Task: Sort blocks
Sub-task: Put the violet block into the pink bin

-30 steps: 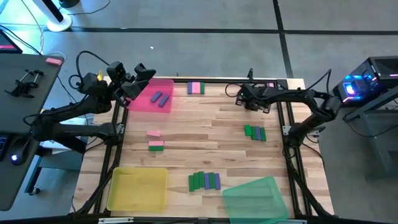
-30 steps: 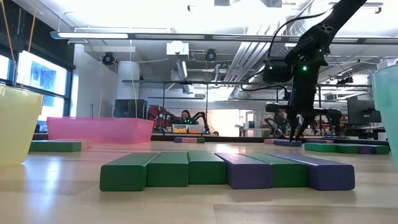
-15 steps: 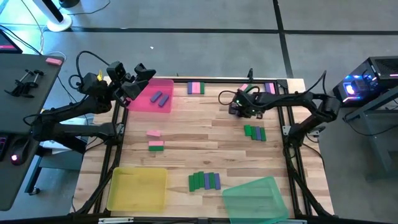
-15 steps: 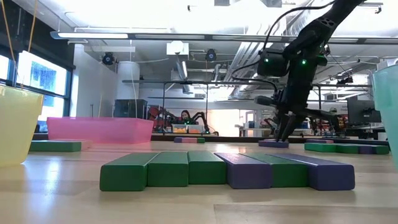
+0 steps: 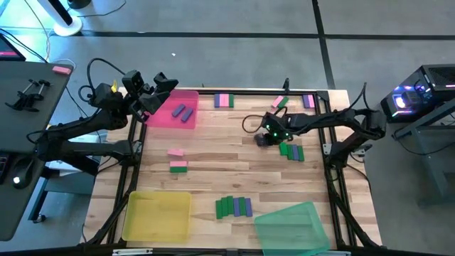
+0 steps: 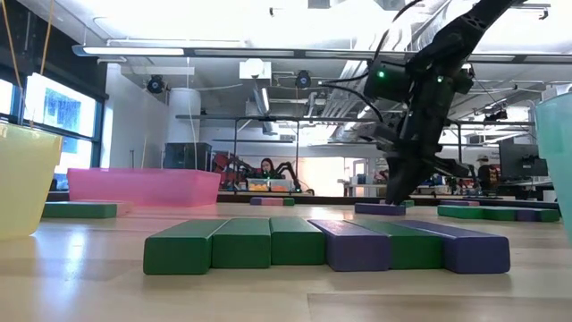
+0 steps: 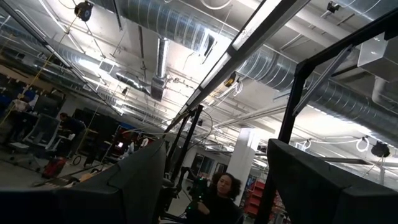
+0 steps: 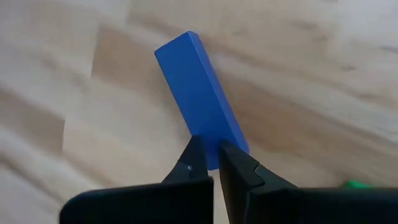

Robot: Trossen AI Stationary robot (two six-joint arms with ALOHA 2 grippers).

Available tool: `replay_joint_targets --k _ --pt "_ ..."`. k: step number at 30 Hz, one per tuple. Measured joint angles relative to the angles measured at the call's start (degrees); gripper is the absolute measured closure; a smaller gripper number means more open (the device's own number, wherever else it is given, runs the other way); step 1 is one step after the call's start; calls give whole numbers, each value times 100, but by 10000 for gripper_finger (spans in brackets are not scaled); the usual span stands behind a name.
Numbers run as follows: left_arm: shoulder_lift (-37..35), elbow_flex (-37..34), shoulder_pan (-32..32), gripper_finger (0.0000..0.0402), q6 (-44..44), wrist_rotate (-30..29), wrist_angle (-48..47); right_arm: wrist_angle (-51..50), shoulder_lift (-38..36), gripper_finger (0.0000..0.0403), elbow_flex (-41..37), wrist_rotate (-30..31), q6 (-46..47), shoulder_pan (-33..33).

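Observation:
My right gripper [image 5: 263, 139] is shut, slanting down at mid-table onto a purple-blue block [image 8: 199, 99] that lies flat on the wood [image 6: 380, 208]. My left gripper [image 5: 149, 84] waits open, raised beside the pink tray [image 5: 173, 119] and tipped up at the ceiling [image 7: 217, 186]. Two purple blocks [image 5: 182, 112] lie in that tray. Other blocks lie flat on the table: a green and purple cluster [image 5: 291, 151], a green and purple row [image 5: 234, 206], a pink one [image 5: 175, 152], a green one [image 5: 178, 166]. My right gripper rests its shut fingertips [image 8: 194, 157] on the block's near end [image 8: 214, 146]. It comes from above, slanting down, with the fingers in line with the block's length. The block lies flat on the table; I cannot tell whether the tips press on it or only touch it.
A yellow tray [image 5: 158, 215] stands at the near left and a green tray [image 5: 291, 227] at the near right. More blocks lie along the far edge [image 5: 224, 100] [image 5: 308, 102] [image 5: 279, 104]. Bare wood lies between the pink tray and my right gripper.
My right gripper has swung from the far right toward the table's left and near edge, rolling as it went and staying shut. The purple-blue block has slid along the table with it, staying flat.

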Motion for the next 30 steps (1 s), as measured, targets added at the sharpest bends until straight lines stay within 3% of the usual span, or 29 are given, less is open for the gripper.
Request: replay_joint_targets --k 9,20,30 --pt "0 0 0 133 0 0 -2 657 -2 403 2 -325 -1462 499" --pt "2 0 2 133 46 -62 -5 419 -10 403 80 -528 -2966 765" --pt "2 0 3 133 160 -313 -70 -1056 -19 393 1635 105 -3268 441"
